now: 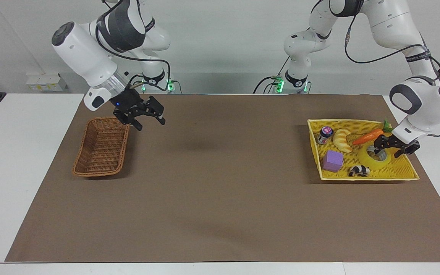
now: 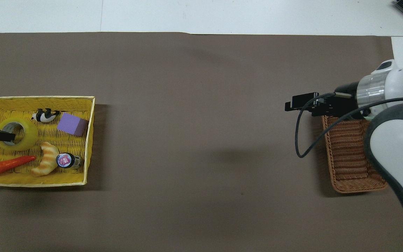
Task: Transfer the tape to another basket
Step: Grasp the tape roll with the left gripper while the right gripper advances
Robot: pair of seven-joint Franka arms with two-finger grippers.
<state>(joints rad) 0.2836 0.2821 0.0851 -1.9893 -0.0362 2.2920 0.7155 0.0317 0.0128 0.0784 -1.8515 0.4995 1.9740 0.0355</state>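
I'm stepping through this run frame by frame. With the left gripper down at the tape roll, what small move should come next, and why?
Probably finish closing the left gripper on the tape: one finger seems to reach into the core, the other outside its wall, and the roll lies flat in the yellow tray. The brown basket holds nothing.

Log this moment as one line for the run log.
stage: grasping | left gripper: at tape in yellow tray, one finger in its core | right gripper: open, beside wicker basket | tape not lifted
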